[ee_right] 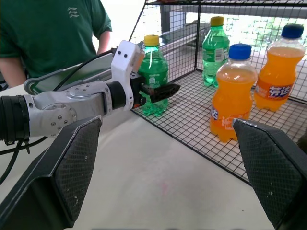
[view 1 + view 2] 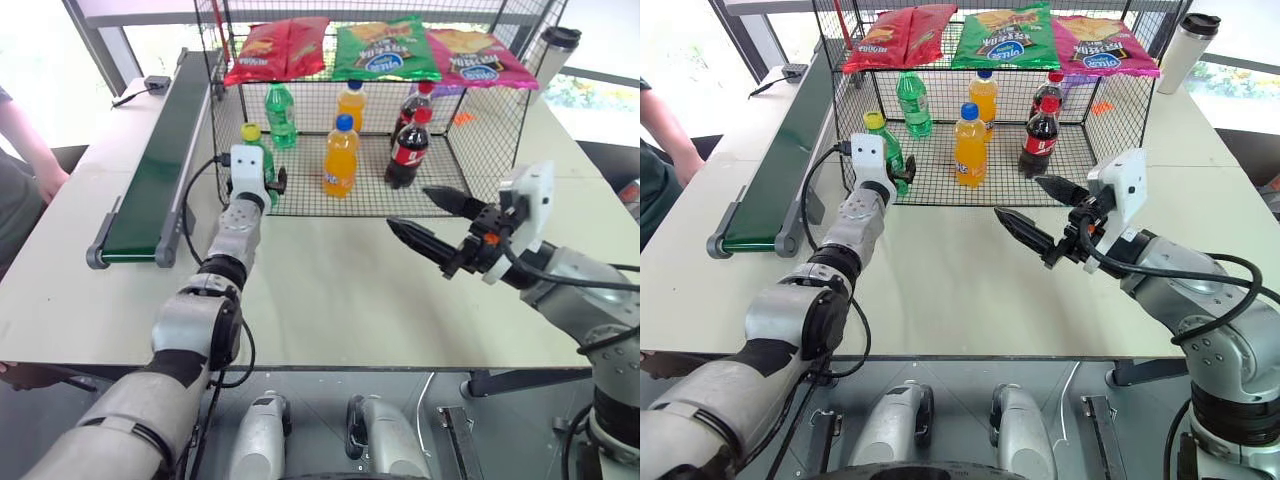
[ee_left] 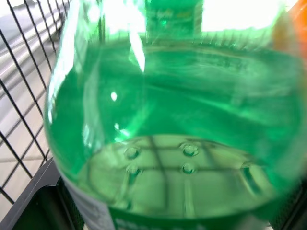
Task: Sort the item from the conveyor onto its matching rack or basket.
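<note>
Now the small clear-green plastic soda bottle with a yellow cap and green label (image 1: pixel 153 79) stands upright on the mesh floor at the front left corner of the large black wire-mesh cage (image 2: pixel 470 150), left of centre in the head views. The left gripper (image 1: pixel 158 91) reaches level to it, its black fingers spread wide on either side of the bottle's body; whether they touch the plastic I cannot tell. In the left wrist view the green bottle body sits right up against the camera.

Behind it in the cage stands a yellow-capped green bottle (image 2: pixel 281 115), and toward the middle two orange bottles with blue caps (image 2: pixel 341 157) and two dark cola bottles with red caps (image 2: pixel 408 150). Three snack bags, red, green and pink (image 2: pixel 385 50), lie on the cage's flat mesh top shelf at the upper middle of the frame.

The long narrow dark-green conveyor belt with grey metal side rails (image 2: pixel 160 160) runs along the left of the pale bench (image 2: pixel 330 290), from the upper left down to a roller end. The right gripper (image 2: pixel 430 220) hovers over the bench at the right, in front of the cage, jaws wide apart and holding nothing. A person in a green shirt (image 1: pixel 57 33) stands at the far left beside the conveyor.
</note>
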{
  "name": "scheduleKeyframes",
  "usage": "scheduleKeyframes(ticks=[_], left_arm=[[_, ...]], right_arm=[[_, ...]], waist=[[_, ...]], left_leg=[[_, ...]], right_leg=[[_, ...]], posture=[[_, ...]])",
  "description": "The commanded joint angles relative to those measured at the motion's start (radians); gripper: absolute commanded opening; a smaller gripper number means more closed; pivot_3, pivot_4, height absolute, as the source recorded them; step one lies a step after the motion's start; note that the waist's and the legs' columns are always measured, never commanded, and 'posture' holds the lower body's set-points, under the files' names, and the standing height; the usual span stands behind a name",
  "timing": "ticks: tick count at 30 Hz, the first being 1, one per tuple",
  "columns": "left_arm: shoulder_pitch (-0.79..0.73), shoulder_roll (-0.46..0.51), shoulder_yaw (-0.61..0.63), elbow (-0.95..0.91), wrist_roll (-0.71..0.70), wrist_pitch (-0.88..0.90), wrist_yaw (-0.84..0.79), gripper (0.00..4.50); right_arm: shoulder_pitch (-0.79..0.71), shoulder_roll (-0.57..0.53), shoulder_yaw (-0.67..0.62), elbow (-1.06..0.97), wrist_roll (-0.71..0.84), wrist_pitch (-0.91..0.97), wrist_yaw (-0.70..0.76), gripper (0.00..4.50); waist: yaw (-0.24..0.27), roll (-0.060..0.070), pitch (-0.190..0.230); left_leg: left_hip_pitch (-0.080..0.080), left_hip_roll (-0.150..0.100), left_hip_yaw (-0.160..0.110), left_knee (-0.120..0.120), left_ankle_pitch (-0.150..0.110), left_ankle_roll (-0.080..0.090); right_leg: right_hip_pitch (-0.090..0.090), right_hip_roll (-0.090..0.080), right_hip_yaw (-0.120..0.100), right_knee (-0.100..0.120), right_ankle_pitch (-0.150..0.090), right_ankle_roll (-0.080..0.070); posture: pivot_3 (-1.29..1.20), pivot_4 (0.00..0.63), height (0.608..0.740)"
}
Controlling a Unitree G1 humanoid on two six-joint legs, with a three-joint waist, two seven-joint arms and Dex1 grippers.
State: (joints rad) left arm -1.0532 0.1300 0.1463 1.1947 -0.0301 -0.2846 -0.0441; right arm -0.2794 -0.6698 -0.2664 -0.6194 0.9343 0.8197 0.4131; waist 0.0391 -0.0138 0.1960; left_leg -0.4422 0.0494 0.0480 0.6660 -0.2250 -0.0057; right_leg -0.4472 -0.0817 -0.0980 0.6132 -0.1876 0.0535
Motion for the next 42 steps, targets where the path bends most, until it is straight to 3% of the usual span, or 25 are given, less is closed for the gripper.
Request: scheduleKeyframes(ticks=[1, 9, 26, 32, 37, 42], left_arm=[[0.069, -0.009, -0.034, -0.198, 0.007, -0.006, -0.036, 4.41], [0.296, -0.013, -0.074, -0.649, -0.011, 0.214, -0.064, 4.41], [0.387, -0.011, -0.055, -0.846, -0.043, 0.389, -0.042, 4.41], [0.483, -0.006, -0.083, -1.066, -0.081, 0.487, -0.103, 4.41], [0.618, 0.071, -0.113, -1.39, -0.184, 0.665, -0.239, 4.41], [0.716, 0.196, -0.064, -1.608, -0.265, 0.815, -0.297, 4.41]], right_arm=[[-0.015, 0.006, 0.006, -0.001, -0.011, -0.035, 0.016, 4.5], [-0.004, 0.011, 0.02, 0.009, -0.026, -0.053, 0.026, 4.5], [-0.008, 0.021, 0.033, 0.037, -0.071, -0.066, 0.04, 4.5], [-0.006, 0.02, 0.034, 0.033, -0.071, -0.063, 0.039, 4.5], [0.006, 0.023, 0.036, 0.037, -0.068, -0.061, 0.041, 4.5], [0.047, 0.041, 0.042, 0.072, -0.085, -0.078, 0.054, 4.5]], waist=[[0.0, 0.0, 0.0], [0.0, 0.0, 0.0], [0.0, 0.0, 0.0], [-0.001, 0.0, -0.001], [-0.002, 0.001, -0.001], [-0.001, 0.001, -0.001]], left_leg=[[0.0, 0.0, 0.0, 0.0, 0.0, 0.0], [0.0, 0.0, 0.0, 0.0, 0.0, 0.0], [0.002, 0.0, 0.0, 0.002, 0.0, 0.0], [0.002, 0.0, 0.0, 0.001, 0.0, 0.0], [0.002, 0.0, 0.0, 0.001, 0.0, 0.0], [0.003, 0.001, 0.0, 0.001, 0.0, 0.0]], right_leg=[[0.0, 0.0, 0.0, 0.0, 0.0, 0.0], [0.0, 0.0, 0.0, 0.001, 0.0, 0.0], [0.002, 0.0, 0.001, 0.001, 0.0, 0.0], [0.002, 0.0, 0.001, 0.001, 0.0, 0.0], [0.002, 0.0, 0.001, 0.001, -0.001, -0.001], [0.002, 0.001, 0.001, 0.001, -0.003, -0.003]], posture=[[0.0, 0.15, 0.74], [0.0, 0.15, 0.74], [0.0, 0.15, 0.74], [0.0, 0.15, 0.74], [0.0, 0.15, 0.74], [0.0, 0.15, 0.74]])
